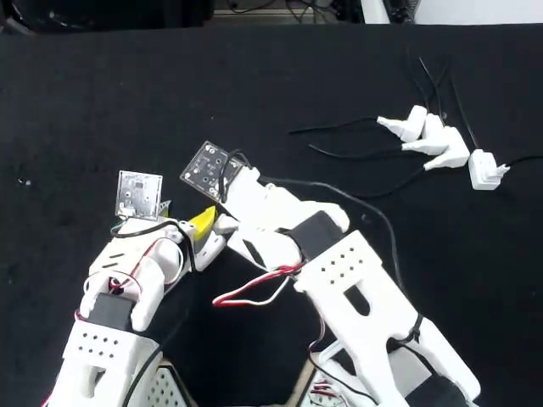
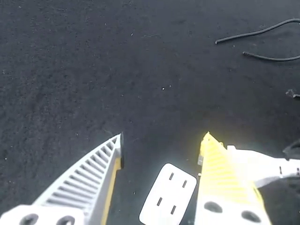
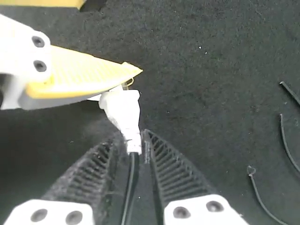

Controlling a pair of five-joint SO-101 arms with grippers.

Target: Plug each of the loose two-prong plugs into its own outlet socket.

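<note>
- Currently held: white two-prong plug (image 3: 123, 108), pinched at its cord end by the right gripper (image 3: 133, 136). Black cord (image 3: 130, 187) running back between the two dark ribbed fingers. Prongs turned toward the yellow finger (image 3: 79, 75) of the other arm, at or just beside its edge; cannot tell whether touching.
- Position of the right gripper: clenched on that plug, near the middle of the table (image 1: 102, 102), just right of the left gripper (image 2: 162, 136).
- State of the left gripper: released, with the white ribbed finger (image 2: 96, 176) and the yellow finger spread wide apart, grasping nothing.
- Between those spread fingers: white outlet block (image 2: 168, 194), lying flat on the table, closer to the yellow finger. Two pairs of slots facing up, none filled.
- At the far right of the table: three white plugs (image 1: 443, 146), loose, lying side by side and apparently touching. Well apart from both grippers.
- Just right of those plugs: boxy white adapter (image 1: 484, 170), resting on the table.
- Around the far-right group: thin black cords (image 1: 339, 127), running left and toward the far edge over the dark table surface.
</note>
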